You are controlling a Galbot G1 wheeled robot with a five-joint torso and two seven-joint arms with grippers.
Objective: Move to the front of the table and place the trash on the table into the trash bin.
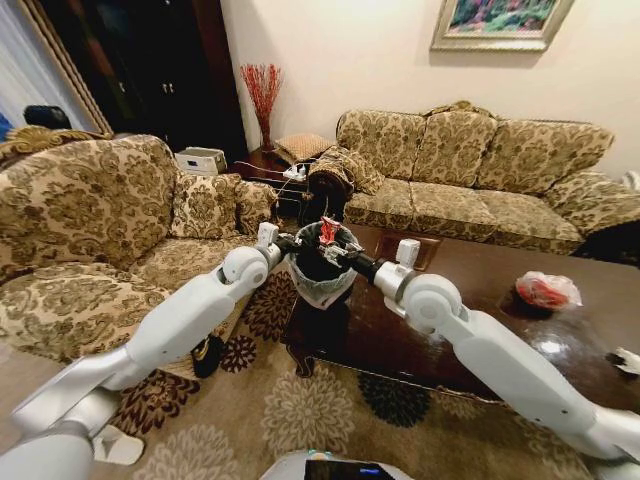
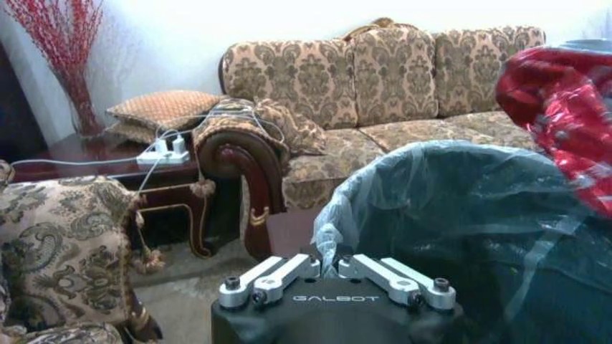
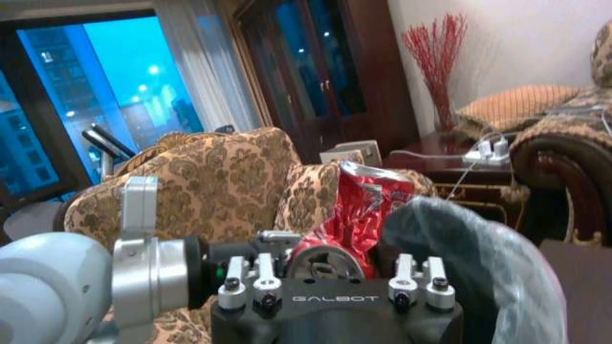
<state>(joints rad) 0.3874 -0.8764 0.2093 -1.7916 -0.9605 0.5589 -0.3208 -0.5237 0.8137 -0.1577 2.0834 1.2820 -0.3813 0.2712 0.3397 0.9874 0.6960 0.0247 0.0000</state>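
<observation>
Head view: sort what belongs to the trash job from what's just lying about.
Job: table, trash bin held by left gripper, red can in right gripper, red-and-white bag, paper scrap.
Lying about: sofas, red twigs, power strip.

There were one round black trash bin with a translucent liner bag (image 1: 322, 268), one crushed red-and-silver can (image 1: 327, 231), one red-and-white plastic bag bundle (image 1: 545, 290) and one white paper scrap (image 1: 628, 361).

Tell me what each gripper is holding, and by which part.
Left gripper grips the trash bin by its liner rim. Right gripper is opening to let go of a crushed red can, over the bin.
</observation>
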